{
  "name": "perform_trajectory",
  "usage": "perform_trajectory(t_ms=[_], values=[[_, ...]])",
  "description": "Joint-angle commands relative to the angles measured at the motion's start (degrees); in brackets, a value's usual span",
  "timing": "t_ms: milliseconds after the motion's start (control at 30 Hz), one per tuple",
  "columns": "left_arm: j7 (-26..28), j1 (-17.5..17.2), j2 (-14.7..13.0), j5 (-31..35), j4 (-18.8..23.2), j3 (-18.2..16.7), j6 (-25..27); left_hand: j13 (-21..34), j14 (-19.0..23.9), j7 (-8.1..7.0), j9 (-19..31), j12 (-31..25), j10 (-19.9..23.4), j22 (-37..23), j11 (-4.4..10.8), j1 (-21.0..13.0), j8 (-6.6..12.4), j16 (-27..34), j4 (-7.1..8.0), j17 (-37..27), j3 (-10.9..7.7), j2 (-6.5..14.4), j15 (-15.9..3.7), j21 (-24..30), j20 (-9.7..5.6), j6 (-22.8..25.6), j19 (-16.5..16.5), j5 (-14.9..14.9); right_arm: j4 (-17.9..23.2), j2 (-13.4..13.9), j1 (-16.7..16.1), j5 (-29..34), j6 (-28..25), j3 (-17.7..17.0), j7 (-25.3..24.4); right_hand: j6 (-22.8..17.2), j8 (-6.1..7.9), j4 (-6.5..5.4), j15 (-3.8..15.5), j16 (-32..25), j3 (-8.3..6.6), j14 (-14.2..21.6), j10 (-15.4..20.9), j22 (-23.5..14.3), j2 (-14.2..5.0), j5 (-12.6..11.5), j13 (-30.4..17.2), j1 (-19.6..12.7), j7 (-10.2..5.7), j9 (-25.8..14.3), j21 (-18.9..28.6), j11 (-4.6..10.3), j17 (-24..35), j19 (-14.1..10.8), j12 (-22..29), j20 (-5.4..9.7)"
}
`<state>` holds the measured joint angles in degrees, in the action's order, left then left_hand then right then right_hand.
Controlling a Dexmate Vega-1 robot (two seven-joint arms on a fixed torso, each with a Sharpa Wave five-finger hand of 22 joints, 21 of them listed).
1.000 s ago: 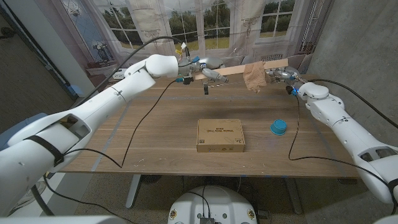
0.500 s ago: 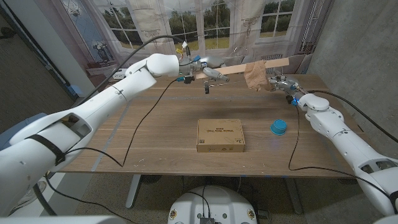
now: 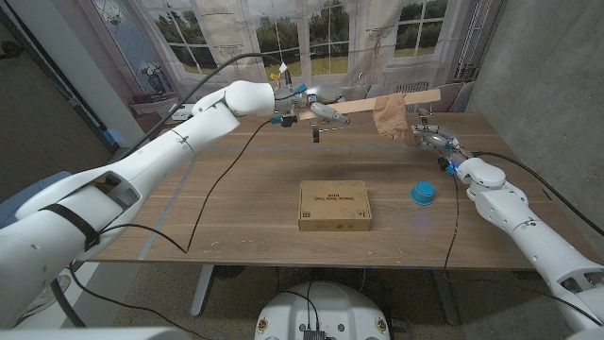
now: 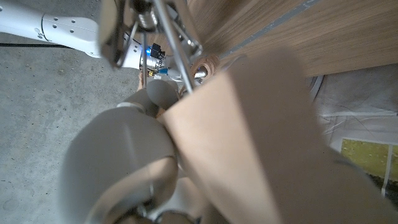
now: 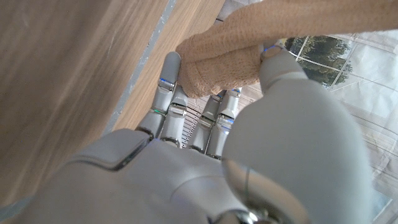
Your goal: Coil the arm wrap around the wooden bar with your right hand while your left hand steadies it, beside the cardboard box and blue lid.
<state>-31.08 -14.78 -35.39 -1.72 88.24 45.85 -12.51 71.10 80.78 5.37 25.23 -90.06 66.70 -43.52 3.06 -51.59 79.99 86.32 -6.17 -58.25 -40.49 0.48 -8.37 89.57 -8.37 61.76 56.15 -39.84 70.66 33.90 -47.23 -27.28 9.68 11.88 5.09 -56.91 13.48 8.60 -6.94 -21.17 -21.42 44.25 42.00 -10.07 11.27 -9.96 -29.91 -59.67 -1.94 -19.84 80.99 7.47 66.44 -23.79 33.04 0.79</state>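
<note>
Left robot hand (image 3: 319, 111) grips one end of the wooden bar (image 3: 377, 103) at the far side of the counter (image 3: 236, 198), holding it up off the surface so that it runs level toward the robot's right. In the left wrist view the bar (image 4: 249, 143) passes close across the picture with the hand's fingers (image 4: 124, 155) closed around it. Right robot hand (image 3: 432, 140) is at the bar's other half, pinching the tan arm wrap (image 3: 390, 117), which hangs in a loose fold from the bar. The right wrist view shows the knitted cloth (image 5: 230, 59) caught between the thumb and the fingers (image 5: 168, 93), just over the counter's edge. Nearer the robot, a flat cardboard box (image 3: 334, 205) lies on the middle of the counter, and a blue lid (image 3: 422, 194) sits to its right, apart from it and near the right forearm. Black cables trail over the counter from both arms.
</note>
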Motion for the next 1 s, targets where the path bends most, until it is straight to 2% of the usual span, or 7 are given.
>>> perform_trajectory(t_ms=[33,167,267,500,533,633,1000], values=[[0.3,-0.2,-0.1,0.7,1.7,0.2,1.4,0.2,0.0,1.43,0.1,-0.2,0.2,0.6,0.37,-0.2,0.44,0.4,-0.07,-0.3,-0.19,0.5,-0.16,-0.3,-1.61,-1.3,0.2,0.0,3.5,-0.3,-7.5,-2.2,5.5,-2.4,-3.2,-0.3,-0.02,-0.09,19.93,-0.3,-0.12,24.2,8.5,-0.3,-18.86,-0.1,-0.1,-19.1,0.43,-0.3,0.4,-5.8,0.2,1.8,0.3,9.23],[0.2,-0.2,0.0,0.8,2.2,0.4,1.8,0.2,0.0,1.42,0.1,-0.2,0.3,-0.1,0.44,-0.2,0.47,0.4,-0.06,-0.4,-0.19,0.5,-0.22,0.2,-1.63,-1.3,-0.1,0.0,5.0,-0.7,-10.9,-3.4,8.7,-4.0,-4.4,-0.4,-0.02,-0.09,19.93,-0.3,-0.1,24.3,8.5,-0.3,-18.87,-0.1,-0.1,-19.1,0.46,-0.3,0.5,-5.87,0.2,1.8,0.2,9.24],[0.3,-0.3,-0.1,0.8,2.6,0.4,2.1,0.2,-0.1,1.49,0.1,-0.2,0.3,-0.2,0.43,-0.2,0.49,0.3,-0.06,-0.4,-0.22,0.6,-0.15,0.2,-1.62,-1.4,-0.1,0.0,6.1,-0.5,-12.5,-3.7,9.6,-4.5,-5.2,-0.4,-0.02,-0.08,19.92,-0.3,-0.09,24.3,8.5,-0.3,-18.86,-0.1,-0.1,-19.2,0.44,-0.3,0.5,-5.8,0.2,1.8,0.1,9.25],[0.5,-0.5,-0.1,1.1,3.7,0.5,2.9,0.2,0.1,1.52,0.0,-0.3,0.3,-0.2,0.38,-0.1,0.44,0.2,-0.06,0.1,-0.2,0.5,-0.19,0.2,-1.61,-1.3,-0.1,0.0,10.5,0.6,-18.3,-3.9,12.3,-5.9,-7.5,-0.5,-0.06,-0.06,19.91,-0.2,-0.07,24.4,8.6,-0.3,-18.86,-0.1,-0.2,-19.2,0.41,-0.3,0.6,-5.82,0.2,1.8,0.0,9.23],[0.5,-0.5,-0.1,1.1,3.7,0.5,2.9,0.2,0.0,1.39,0.1,-0.2,0.3,0.4,0.44,-0.1,0.51,0.4,-0.06,-0.3,-0.19,0.5,-0.16,-0.2,-1.63,-1.4,0.0,0.0,10.5,0.6,-18.3,-3.9,12.3,-5.9,-7.5,-0.5,-0.06,-0.05,19.92,-0.1,-0.06,24.4,8.7,-0.3,-18.86,-0.1,-0.2,-19.3,0.48,-0.3,0.7,-5.87,0.2,1.8,0.0,9.22],[0.8,-0.5,0.0,1.4,4.0,0.6,3.1,0.2,0.1,1.41,0.2,-0.2,0.3,-0.2,0.4,-0.2,0.58,0.3,-0.08,-0.2,-0.19,0.5,-0.19,0.2,-1.65,-1.4,0.0,0.0,12.8,1.4,-20.9,-3.2,13.1,-6.0,-8.4,-0.5,-0.06,-0.04,19.92,-0.2,-0.06,24.5,8.9,-0.3,-18.85,-0.1,-0.1,-19.3,0.53,-0.3,0.7,-5.8,0.2,1.8,0.0,9.2],[1.8,-1.0,-0.1,2.3,5.3,0.7,3.9,0.2,0.2,1.53,0.2,-0.2,0.2,-0.2,0.22,-0.1,0.64,0.1,-0.07,0.2,-0.19,0.5,-0.18,0.1,-1.64,-1.5,-0.1,0.0,19.3,5.5,-26.2,-2.5,13.8,-6.5,-8.0,-0.6,-0.15,-0.02,19.91,-0.1,-0.02,24.7,9.0,-0.3,-18.86,-0.1,-0.3,-19.4,0.72,-0.3,0.9,-5.82,0.2,1.8,-0.2,9.12]])
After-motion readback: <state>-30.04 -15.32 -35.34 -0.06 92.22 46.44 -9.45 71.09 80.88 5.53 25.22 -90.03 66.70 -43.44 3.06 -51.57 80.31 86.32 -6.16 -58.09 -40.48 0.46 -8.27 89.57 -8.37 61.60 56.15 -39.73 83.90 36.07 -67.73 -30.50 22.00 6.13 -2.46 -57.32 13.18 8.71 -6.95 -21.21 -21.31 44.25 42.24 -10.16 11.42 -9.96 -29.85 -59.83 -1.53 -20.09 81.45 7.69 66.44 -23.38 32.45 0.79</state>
